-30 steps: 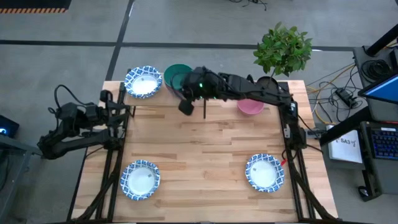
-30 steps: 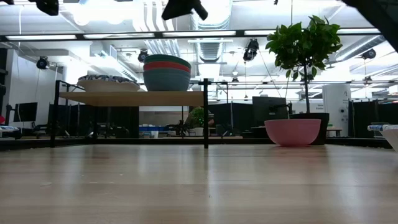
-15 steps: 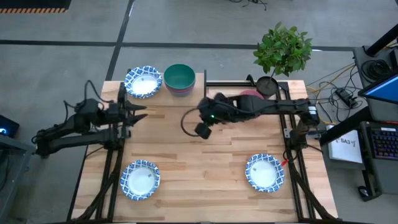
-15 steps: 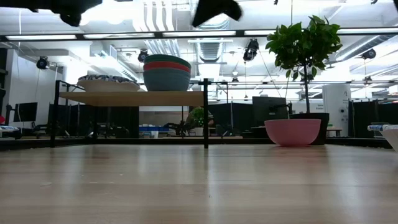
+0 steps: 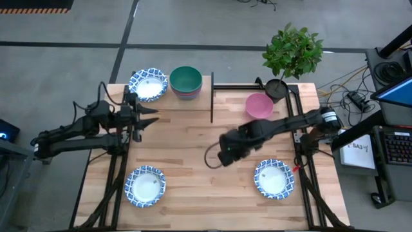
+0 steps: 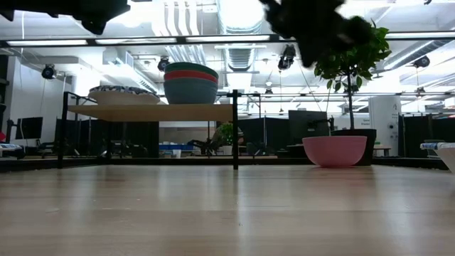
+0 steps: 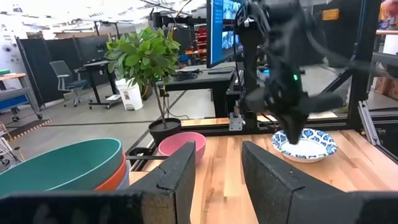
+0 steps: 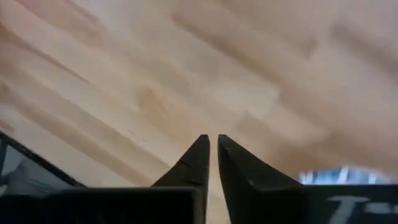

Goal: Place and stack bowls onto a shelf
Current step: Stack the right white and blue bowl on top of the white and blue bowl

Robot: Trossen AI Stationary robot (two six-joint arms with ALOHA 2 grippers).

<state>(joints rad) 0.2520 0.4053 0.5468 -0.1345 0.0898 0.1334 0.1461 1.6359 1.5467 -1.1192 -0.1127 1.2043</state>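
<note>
- The shelf (image 6: 153, 112) stands at the far left of the table (image 5: 193, 174), a light board on a black frame.
- On it, a white bowl with a blue rim (image 5: 148, 84) sits at the left end. Just beside it is a stack with a green bowl (image 5: 185, 79) on top, a red bowl (image 6: 190, 75) nested under it and a blue bowl (image 6: 190, 90) at the bottom.
- A pink bowl (image 5: 259, 105) rests on the tabletop to the right of the shelf, close to a black pot holding a leafy plant (image 5: 293, 51).
- Two more blue-rimmed white bowls lie near the front edge: one at the front left (image 5: 145, 185), one at the front right (image 5: 273, 178).
- The right gripper (image 5: 225, 154) hangs over the bare middle of the table, between those two front bowls and nearer the right one. Its fingers (image 8: 193, 163) are nearly pressed together, a thin slit between them, holding nothing.
- The left gripper (image 5: 149, 115) hovers at the left side of the table, just in front of the shelf's left end. Its fingers (image 7: 180, 171) are parted and empty.
</note>
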